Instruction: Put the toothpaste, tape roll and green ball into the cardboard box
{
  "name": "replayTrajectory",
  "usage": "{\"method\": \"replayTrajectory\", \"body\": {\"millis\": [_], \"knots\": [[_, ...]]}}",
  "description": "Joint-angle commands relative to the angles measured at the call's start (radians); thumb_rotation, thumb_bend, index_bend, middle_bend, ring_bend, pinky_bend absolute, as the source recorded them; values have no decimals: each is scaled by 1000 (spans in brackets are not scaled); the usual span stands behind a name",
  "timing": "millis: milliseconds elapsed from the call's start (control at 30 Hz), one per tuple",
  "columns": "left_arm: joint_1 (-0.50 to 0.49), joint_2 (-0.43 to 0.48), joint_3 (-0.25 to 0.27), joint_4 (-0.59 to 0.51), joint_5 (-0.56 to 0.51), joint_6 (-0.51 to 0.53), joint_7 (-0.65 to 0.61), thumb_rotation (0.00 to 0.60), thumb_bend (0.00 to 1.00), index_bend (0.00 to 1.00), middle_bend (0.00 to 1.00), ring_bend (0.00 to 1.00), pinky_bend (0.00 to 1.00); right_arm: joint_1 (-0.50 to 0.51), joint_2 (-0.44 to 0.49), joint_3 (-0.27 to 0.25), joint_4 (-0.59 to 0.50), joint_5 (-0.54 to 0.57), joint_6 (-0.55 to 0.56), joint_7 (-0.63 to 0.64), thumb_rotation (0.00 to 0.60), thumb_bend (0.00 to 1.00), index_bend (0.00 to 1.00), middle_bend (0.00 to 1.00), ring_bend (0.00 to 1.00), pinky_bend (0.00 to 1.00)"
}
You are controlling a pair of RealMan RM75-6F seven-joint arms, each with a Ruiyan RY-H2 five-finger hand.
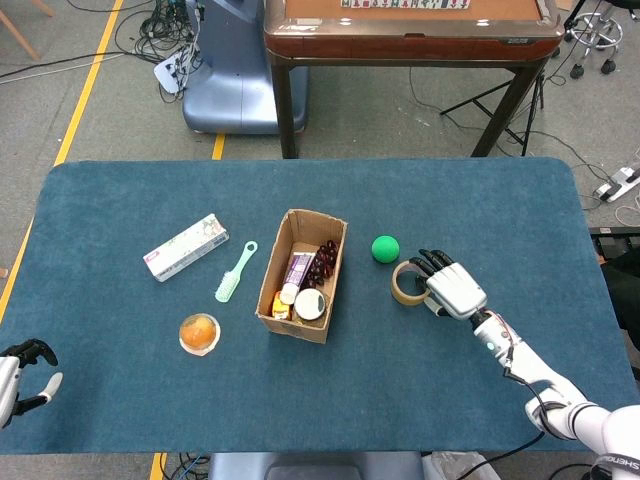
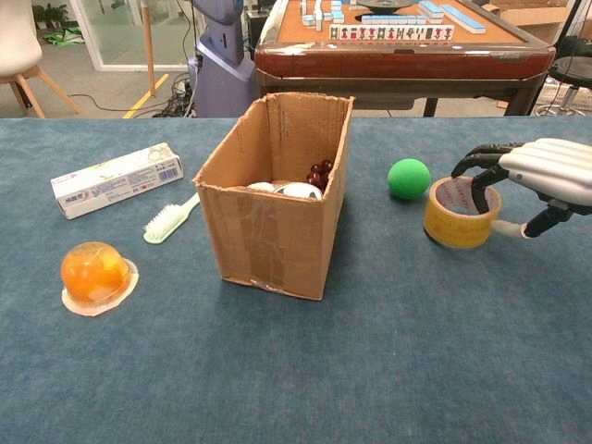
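Observation:
The toothpaste (image 1: 185,247) (image 2: 117,179) is a white carton lying on the blue table, left of the cardboard box (image 1: 271,279) (image 2: 273,231). The box stands open and holds several small items. A green ball (image 1: 385,249) (image 2: 408,178) sits to the right of the box. Just right of it the yellowish tape roll (image 1: 404,285) (image 2: 456,222) lies flat on the table. My right hand (image 1: 452,286) (image 2: 546,176) reaches over the roll, its dark fingertips dipping into the hole and its thumb beside the outer wall. My left hand (image 1: 22,375) hovers at the table's near left corner, holding nothing.
A green toothbrush (image 1: 236,271) (image 2: 169,220) lies between the toothpaste and the box. An orange in a clear cup (image 1: 199,333) (image 2: 94,276) sits in front of it. A brown game table (image 1: 410,30) stands behind the blue table (image 1: 450,190).

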Motion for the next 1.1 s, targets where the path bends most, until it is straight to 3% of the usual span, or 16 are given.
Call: {"method": "replayTrajectory", "body": {"millis": [33,333,667,900,1100], "knots": [[-1,0,0,1,-1,-1,1,600,274,528,437,454,651,-3,12,8,-14,0,18,-5,600,422,668,161,60,150],[-2,-1,-1,2,-3,-4,1,600,274,528,437,454,651,3,84,44,-109,-1,76,-52,600,422,670,162,60,150],[-1,-2,1,1,2,0,2,600,274,529,437,454,651,38,231,128,-335,6,128,-178,600,422,670,165,60,150],[1,0,3,-4,10,6,5,600,274,529,437,454,651,96,304,203,-516,27,97,-271,600,421,671,165,60,149],[3,4,6,-9,15,9,5,600,274,528,437,454,651,163,311,251,-635,46,29,-348,600,421,671,166,60,150]]}}
